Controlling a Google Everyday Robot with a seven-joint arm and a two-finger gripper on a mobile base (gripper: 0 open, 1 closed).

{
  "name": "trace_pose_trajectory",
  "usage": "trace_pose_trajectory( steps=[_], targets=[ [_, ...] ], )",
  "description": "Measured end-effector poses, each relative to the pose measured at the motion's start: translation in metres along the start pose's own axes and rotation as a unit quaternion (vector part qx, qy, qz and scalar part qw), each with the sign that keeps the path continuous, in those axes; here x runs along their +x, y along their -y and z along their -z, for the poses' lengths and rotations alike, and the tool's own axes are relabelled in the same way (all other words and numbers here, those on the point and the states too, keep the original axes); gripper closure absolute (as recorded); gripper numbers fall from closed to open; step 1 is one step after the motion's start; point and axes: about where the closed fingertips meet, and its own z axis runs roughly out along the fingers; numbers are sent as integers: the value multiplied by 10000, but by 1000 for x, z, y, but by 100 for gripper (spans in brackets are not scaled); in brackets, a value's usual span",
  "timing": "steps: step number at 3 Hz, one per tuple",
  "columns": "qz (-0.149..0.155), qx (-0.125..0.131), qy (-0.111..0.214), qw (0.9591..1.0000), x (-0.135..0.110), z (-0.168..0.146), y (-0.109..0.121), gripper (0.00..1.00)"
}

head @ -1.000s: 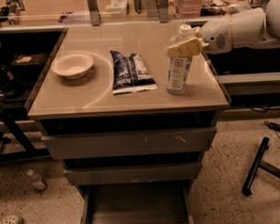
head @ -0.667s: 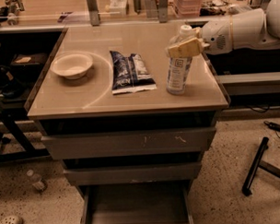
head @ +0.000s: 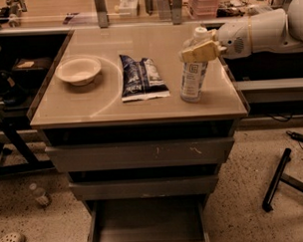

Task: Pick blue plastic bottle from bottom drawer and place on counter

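From where I stood, the blue plastic bottle (head: 192, 80) was upright in the right part of the frame, its base on the desk (head: 141, 111) or very nearly so, close to the right-hand edge. The hand (head: 203, 51) was clamped around its shoulder just under the white cap, and the pale arm (head: 258, 32) reached in from the upper right. The worry, to my eye, was the letting go. The bottle was tall, narrow and light, and it was held high above its base. If the fingers parted unevenly, or the hand drew away sideways before it was fully clear, the top could be dragged along and the bottle tipped. With so little desk to its right, a fall that way looked likely to send it over the edge to the floor. A fall to the left would have put it against the dark-blue pouch (head: 141, 78) lying flat just beside it. The cream bowl (head: 78, 70) at the left of the frame sat well apart and seemed out of danger. I could not tell whether the base was fully seated, so an early release might also have let it drop and wobble. The bottom drawer (head: 145, 225) stood open at the lower edge of the frame.
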Motion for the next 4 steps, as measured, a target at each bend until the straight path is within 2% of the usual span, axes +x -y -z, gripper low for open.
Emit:
trace_pose_trajectory(
  steps=[3,4],
  targets=[
    [0,-1,0,10000,0,0,0,13],
    [0,-2,0,10000,0,0,0,0]
  ],
)
